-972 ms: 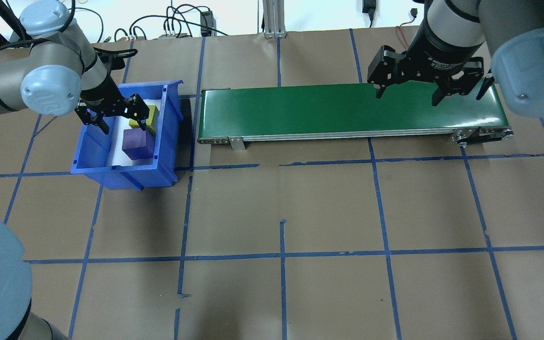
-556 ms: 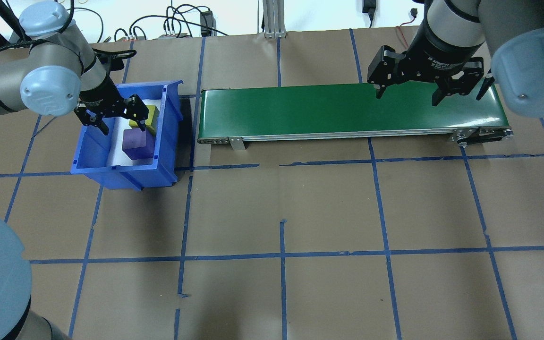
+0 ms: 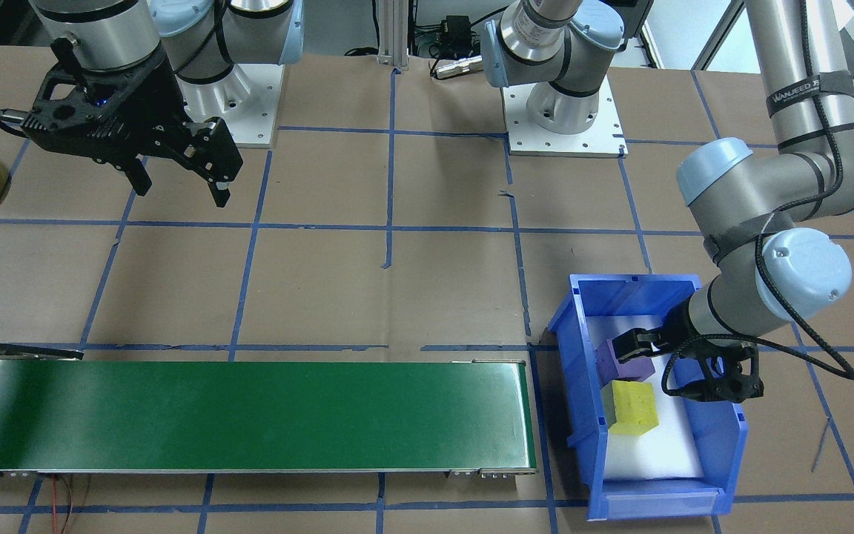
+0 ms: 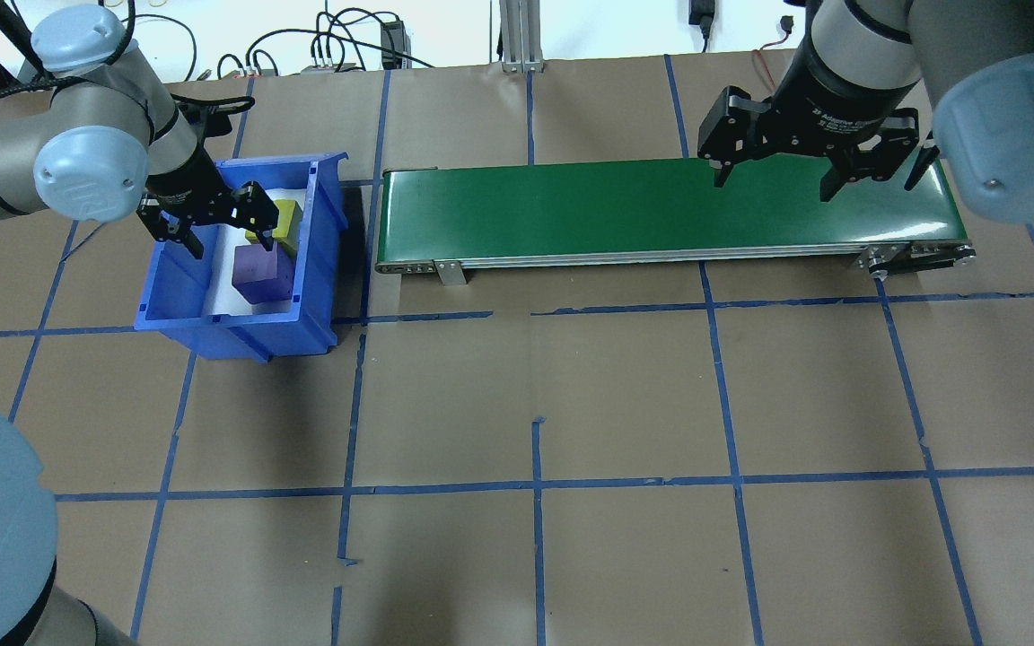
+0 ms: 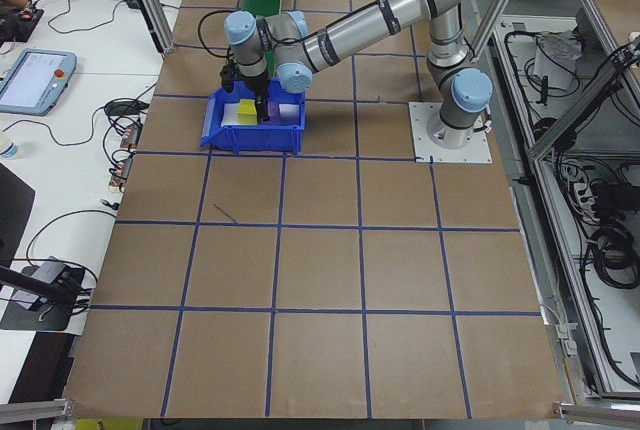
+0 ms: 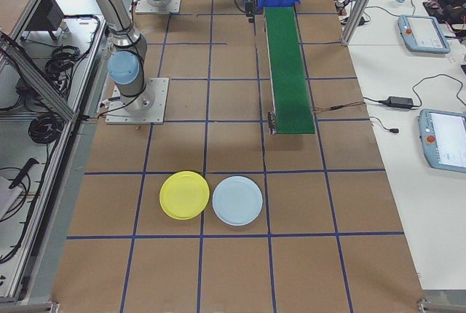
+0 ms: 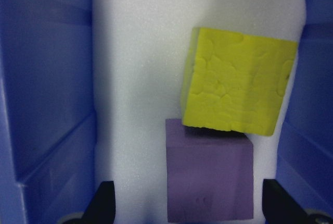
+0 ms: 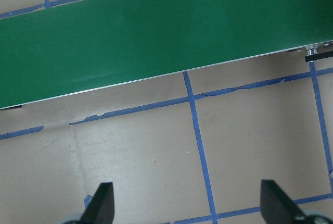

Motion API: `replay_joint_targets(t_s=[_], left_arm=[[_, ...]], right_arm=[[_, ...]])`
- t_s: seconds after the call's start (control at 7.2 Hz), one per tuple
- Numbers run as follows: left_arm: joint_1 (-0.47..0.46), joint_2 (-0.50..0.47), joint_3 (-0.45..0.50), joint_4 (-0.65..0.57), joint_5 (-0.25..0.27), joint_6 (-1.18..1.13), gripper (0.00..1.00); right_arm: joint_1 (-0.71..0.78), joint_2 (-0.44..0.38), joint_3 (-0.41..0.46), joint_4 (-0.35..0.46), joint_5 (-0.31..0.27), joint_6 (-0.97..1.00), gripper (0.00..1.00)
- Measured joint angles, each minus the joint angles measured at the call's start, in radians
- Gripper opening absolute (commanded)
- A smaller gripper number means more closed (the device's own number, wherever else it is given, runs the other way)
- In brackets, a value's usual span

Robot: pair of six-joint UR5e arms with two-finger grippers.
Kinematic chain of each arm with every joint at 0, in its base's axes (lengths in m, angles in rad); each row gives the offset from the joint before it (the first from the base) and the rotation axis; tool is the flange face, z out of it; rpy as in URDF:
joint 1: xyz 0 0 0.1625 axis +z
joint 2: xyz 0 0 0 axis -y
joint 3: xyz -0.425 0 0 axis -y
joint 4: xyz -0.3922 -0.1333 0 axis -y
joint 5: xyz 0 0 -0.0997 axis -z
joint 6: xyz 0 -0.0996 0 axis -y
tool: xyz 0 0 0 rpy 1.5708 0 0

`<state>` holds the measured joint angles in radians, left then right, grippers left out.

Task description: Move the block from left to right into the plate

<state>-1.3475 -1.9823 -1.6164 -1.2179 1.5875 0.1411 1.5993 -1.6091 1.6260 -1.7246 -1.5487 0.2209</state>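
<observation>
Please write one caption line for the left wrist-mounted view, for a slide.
Open left gripper above a yellow block and purple block inside the blue bin.

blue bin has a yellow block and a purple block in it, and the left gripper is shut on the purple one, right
Not quite. The blue bin does hold a yellow block and a purple block, but the left gripper is open, not shut on the purple one. The left wrist-mounted view shows its fingers spread wide, well clear of the purple block on the left but close to it on the right.
</observation>
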Motion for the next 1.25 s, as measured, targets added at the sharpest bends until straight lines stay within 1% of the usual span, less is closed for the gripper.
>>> replay_joint_targets(t_s=[0.83, 1.25], left_arm=[[0.007, -0.006, -0.003, -0.002, -0.002, 0.001, 1.00], [0.012, -0.005, -0.009, -0.003, -0.037, -0.002, 1.00]], right_arm=[[-0.001, -0.001, 0.000, 0.001, -0.002, -0.001, 1.00], [-0.001, -0.001, 0.000, 0.001, -0.001, -0.001, 1.00]])
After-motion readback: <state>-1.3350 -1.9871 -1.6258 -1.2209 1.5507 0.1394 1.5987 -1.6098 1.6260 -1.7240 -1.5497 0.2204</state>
